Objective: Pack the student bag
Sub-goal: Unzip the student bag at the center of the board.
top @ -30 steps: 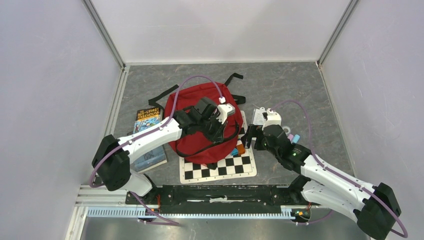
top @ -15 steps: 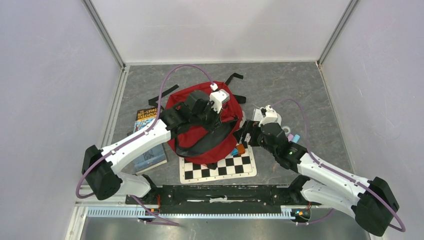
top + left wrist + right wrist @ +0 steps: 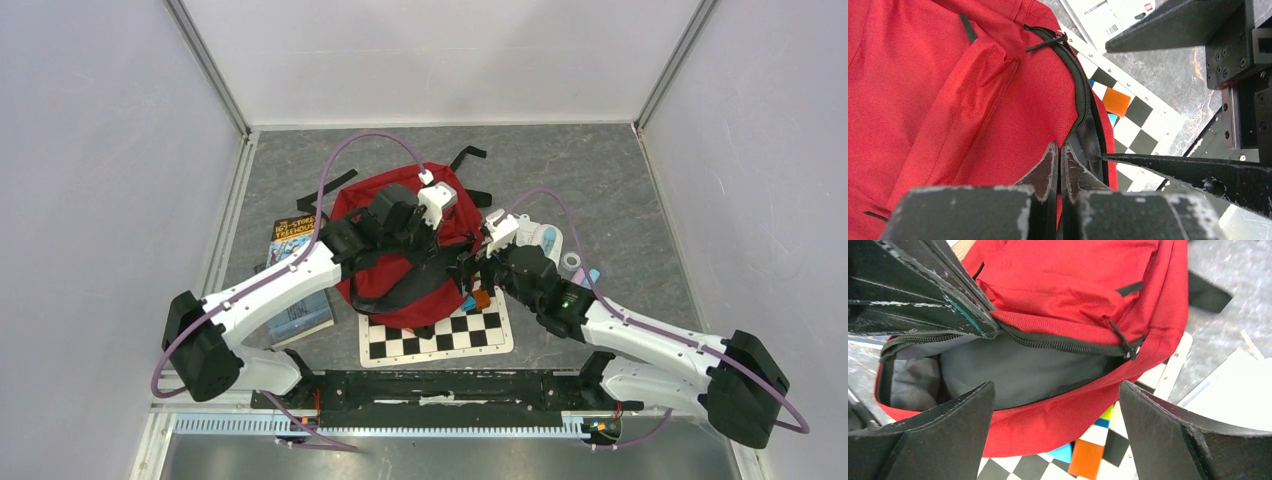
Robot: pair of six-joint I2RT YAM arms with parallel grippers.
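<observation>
While the left end effector (image 3: 1059,151) clamps its rim, the student bag (image 3: 1073,275) gapes, grey-lined; right end effector (image 3: 1055,390) spread wide.

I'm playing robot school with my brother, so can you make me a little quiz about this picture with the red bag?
1. True or false: the left hand is pinching the student bag's edge.
2. The bag's lining is: A grey, B blue, C yellow.
3. Fill in: the right hand is ____ (open or shut).
Key: 1 true; 2 A; 3 open.
</observation>
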